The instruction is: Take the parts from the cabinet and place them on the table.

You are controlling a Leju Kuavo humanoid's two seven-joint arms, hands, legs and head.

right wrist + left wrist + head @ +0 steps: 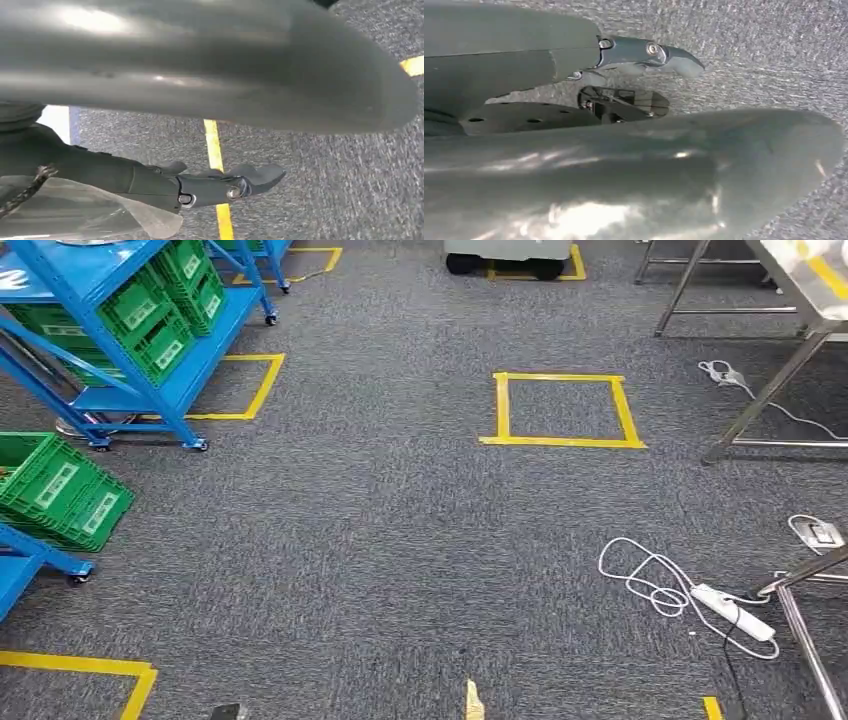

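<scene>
Grey carpet (380,540); clear bag (75,210) against right fingers (225,186), grip unclear; left fingers (649,50) straight, empty.

Grey carpet (380,530) carries a yellow tape square (562,410) at centre. A white power strip (733,612) with coiled cord (648,580) lies near right; green crates (60,490) sit left.

**Surfaces and finishes**

The carpet (380,540) is rough, speckled grey cloth pile, marked with glossy yellow tape (562,410). Green crates (55,490) look like ribbed plastic on blue painted metal shelving (150,390). The table legs (770,390) are brushed bare metal (dully reflective). The left hand (649,55) has smooth, semi-gloss grey casing.
</scene>
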